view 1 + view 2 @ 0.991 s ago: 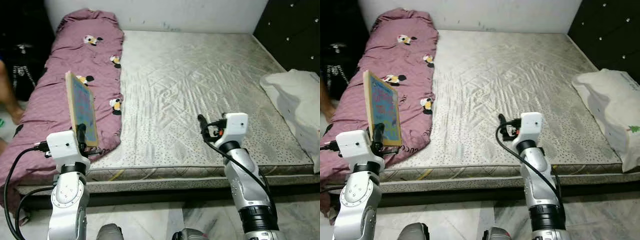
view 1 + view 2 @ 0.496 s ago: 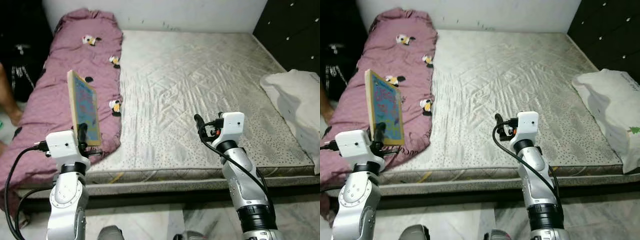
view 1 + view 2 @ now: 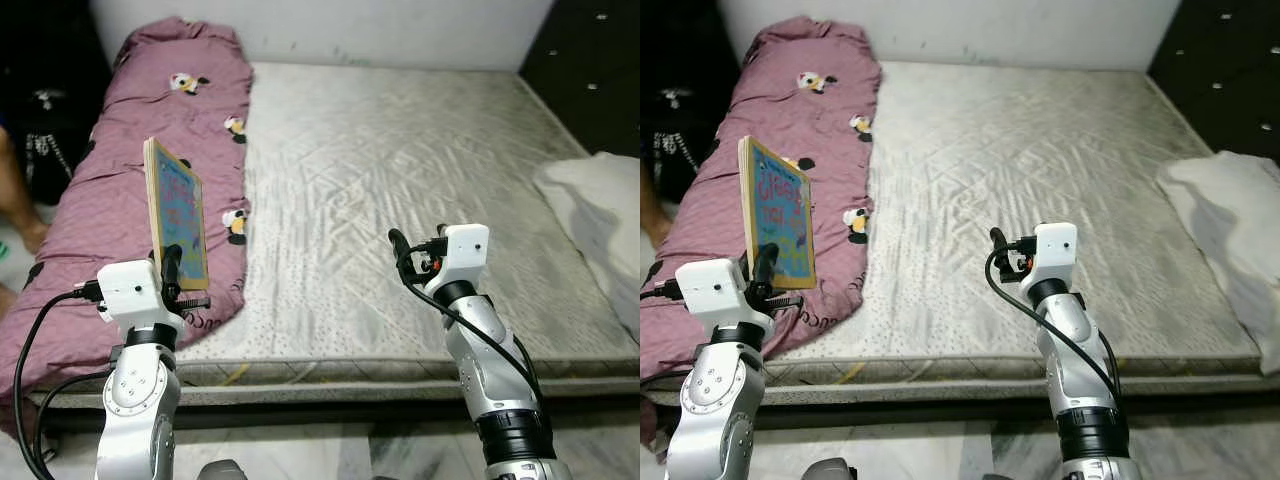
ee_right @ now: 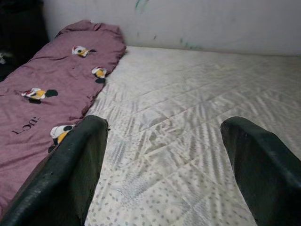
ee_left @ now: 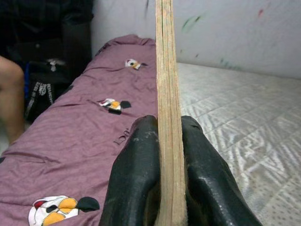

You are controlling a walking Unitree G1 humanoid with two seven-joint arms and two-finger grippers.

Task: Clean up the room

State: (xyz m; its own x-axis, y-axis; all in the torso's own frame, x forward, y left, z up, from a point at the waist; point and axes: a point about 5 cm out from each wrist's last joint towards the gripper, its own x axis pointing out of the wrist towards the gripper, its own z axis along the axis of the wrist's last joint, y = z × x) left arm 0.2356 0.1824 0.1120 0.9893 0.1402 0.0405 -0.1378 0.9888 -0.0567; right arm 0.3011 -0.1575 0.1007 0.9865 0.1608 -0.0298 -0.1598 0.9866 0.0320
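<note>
My left gripper [image 3: 170, 268] is shut on the lower edge of a thin picture book [image 3: 178, 211] with a blue cover and tan edges, held upright over the front left of the bed. In the left wrist view both black fingers [image 5: 136, 179] pinch the book's edge [image 5: 165, 94]. My right gripper [image 3: 400, 250] is open and holds nothing, hovering above the grey quilted mattress [image 3: 400, 170] near its front edge. Its two fingers [image 4: 75, 160] stand wide apart.
A purple blanket [image 3: 150, 130] with cartoon prints lies along the bed's left side. A white pillow [image 3: 600, 210] sits at the right edge. A dark headboard [image 3: 590, 70] rises at the right. A person's leg [image 3: 15, 190] shows at far left. The white wall [image 3: 330, 25] backs the bed.
The camera has shifted a little, sliding the pillow toward the right edge. The book has tilted slightly more upright in my left gripper. The right gripper stays open in much the same place.
</note>
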